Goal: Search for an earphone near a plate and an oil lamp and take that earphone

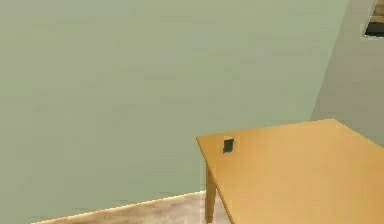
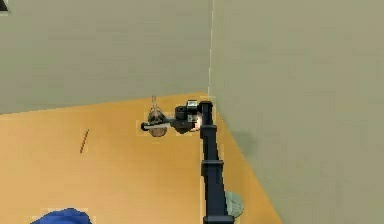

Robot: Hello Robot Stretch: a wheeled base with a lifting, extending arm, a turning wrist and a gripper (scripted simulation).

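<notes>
Arm bar (image 2: 211, 180) reaches across the orange table (image 2: 110, 170) to the gripper (image 2: 153, 127), at a small grey upright object (image 2: 155, 112), possibly the oil lamp. Finger state and hold: cannot tell. Earphone indistinguishable, presumably beside that object. Recommend a slow vertical lift, without tipping it.

The dark speck (image 1: 229, 145) near the tabletop's (image 1: 300, 178) far corner and the grey blob (image 2: 156, 113) at the gripper (image 2: 150, 127) are too small to name, and a blue shape (image 2: 62, 216) is cut by the arm side view's bottom edge.
</notes>
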